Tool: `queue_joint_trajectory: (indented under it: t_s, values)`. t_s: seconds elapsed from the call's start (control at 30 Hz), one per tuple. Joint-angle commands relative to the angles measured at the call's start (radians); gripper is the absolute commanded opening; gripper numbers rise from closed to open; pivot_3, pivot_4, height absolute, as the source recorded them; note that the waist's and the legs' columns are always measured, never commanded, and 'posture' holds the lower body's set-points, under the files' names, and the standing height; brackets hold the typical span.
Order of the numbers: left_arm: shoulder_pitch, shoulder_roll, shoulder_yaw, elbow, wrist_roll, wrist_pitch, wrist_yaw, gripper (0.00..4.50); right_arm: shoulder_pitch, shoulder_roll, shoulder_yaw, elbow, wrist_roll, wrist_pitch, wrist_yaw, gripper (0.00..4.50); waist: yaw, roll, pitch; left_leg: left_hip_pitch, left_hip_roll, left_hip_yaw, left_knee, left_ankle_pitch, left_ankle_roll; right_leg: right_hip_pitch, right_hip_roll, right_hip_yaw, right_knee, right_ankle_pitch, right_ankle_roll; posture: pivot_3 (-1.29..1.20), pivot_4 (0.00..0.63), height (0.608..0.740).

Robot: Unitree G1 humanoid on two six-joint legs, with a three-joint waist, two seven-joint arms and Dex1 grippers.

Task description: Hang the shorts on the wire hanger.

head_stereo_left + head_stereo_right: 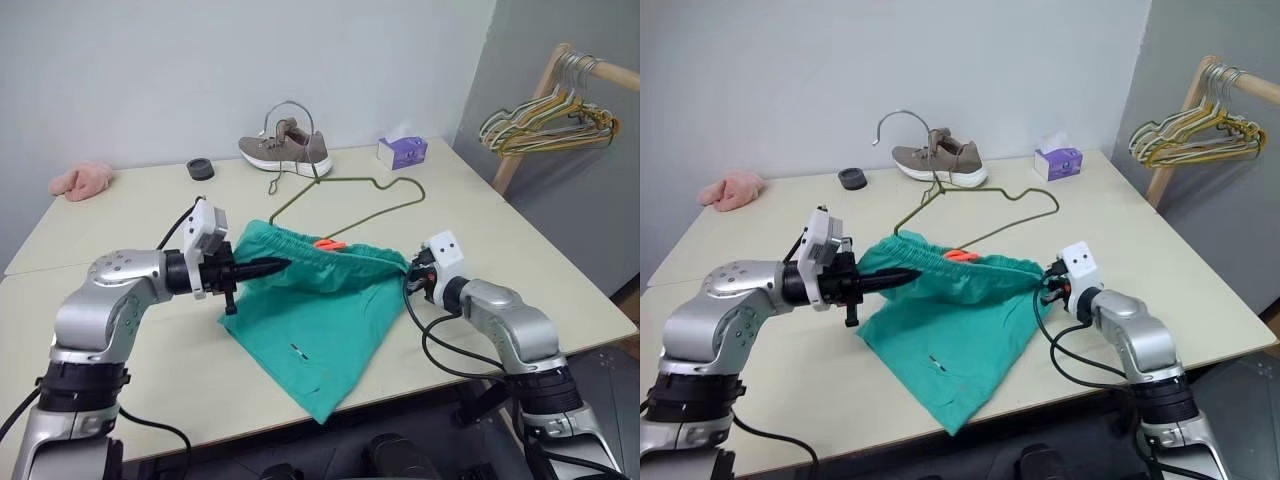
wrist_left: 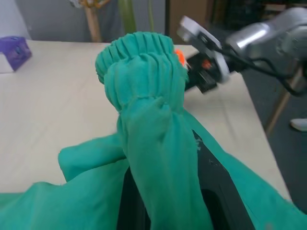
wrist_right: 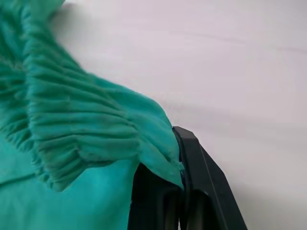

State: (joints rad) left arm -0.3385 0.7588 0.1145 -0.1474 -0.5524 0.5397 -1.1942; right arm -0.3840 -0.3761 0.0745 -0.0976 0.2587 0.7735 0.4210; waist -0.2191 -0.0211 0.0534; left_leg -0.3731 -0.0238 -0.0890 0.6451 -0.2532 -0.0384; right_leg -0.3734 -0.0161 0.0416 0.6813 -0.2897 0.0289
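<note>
Left hand (image 1: 268, 266): clamped on the shorts' (image 1: 320, 320) waistband, 9 o'clock end.
Right hand (image 1: 412, 272): pinching the 3 o'clock end.
Shorts: waistband lifted, legs on counter (image 1: 130, 215).
Wire hanger (image 1: 362, 205): at 12 o'clock, tilted up, left end in the waistband.
Remaining: threading the right end, hanging.

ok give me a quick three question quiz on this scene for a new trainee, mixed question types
1. True or false: the left claw and the right claw each grip the waistband of the shorts.
2. Multiple choice: where is the wire hanger? A) on the table behind the shorts B) with one end in the waistband C) on the wooden rack
3. Fill in: the hanger's hook arches above the ____.

Key: 1 true; 2 B; 3 shoe
</note>
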Motion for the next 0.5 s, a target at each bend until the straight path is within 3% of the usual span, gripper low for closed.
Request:
queue_joint_trajectory:
  t_s: [0.03,0.2,0.5]
  values:
    - [0.042,0.054,0.083,-0.058,-0.025,-0.033,-0.013,0.00,0.007,-0.037,-0.083,-0.020,0.021,0.031,0.002,0.03,0.001,0.000,0.000,0.000,0.000,0.000,0.000,0.000,0.000,0.000,0.000,0.000,0.000,0.000,0.000,-0.20,0.000,0.740]
    - [0.133,0.112,0.082,-0.069,0.014,-0.100,-0.042,0.00,0.031,-0.063,-0.134,-0.037,0.059,0.074,0.005,0.03,0.003,0.000,0.000,0.000,0.000,0.001,0.000,0.000,0.000,0.000,0.000,0.001,0.000,0.000,0.000,-0.21,0.000,0.740]
    - [0.133,0.198,0.050,-0.049,0.025,-0.141,-0.130,0.00,-0.001,-0.057,-0.221,-0.021,0.131,0.154,-0.034,0.03,0.004,0.001,0.000,0.000,0.000,0.003,0.000,0.000,0.000,0.000,0.000,0.002,0.000,0.000,0.000,-0.22,0.000,0.740]
